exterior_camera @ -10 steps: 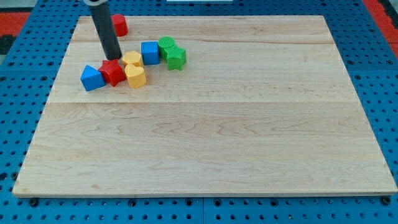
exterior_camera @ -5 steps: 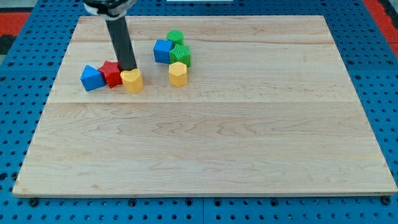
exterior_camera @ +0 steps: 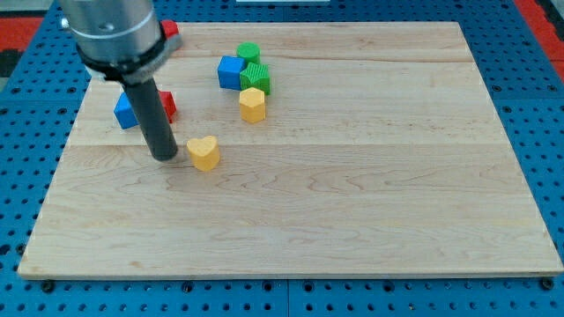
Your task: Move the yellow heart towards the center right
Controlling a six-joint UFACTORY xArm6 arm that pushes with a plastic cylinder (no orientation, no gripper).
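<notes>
The yellow heart [exterior_camera: 204, 152] lies on the wooden board [exterior_camera: 352, 176], left of the middle. My tip [exterior_camera: 165, 156] rests on the board just to the heart's left, a small gap apart. The dark rod rises from it toward the view's top left and hides part of the red block [exterior_camera: 166, 105] and the blue block [exterior_camera: 126, 112] behind it.
A yellow hexagonal block [exterior_camera: 252, 104] stands above and right of the heart. Behind it a blue cube [exterior_camera: 231, 72], a green star block [exterior_camera: 256, 78] and a green cylinder [exterior_camera: 248, 54] sit together. Another red block [exterior_camera: 169, 29] is at the top left edge.
The yellow heart has slid down and right, away from the red and blue blocks. My tip has moved down the view to the heart's left. Earlier the second yellow block, blue cube and green blocks were pushed right.
</notes>
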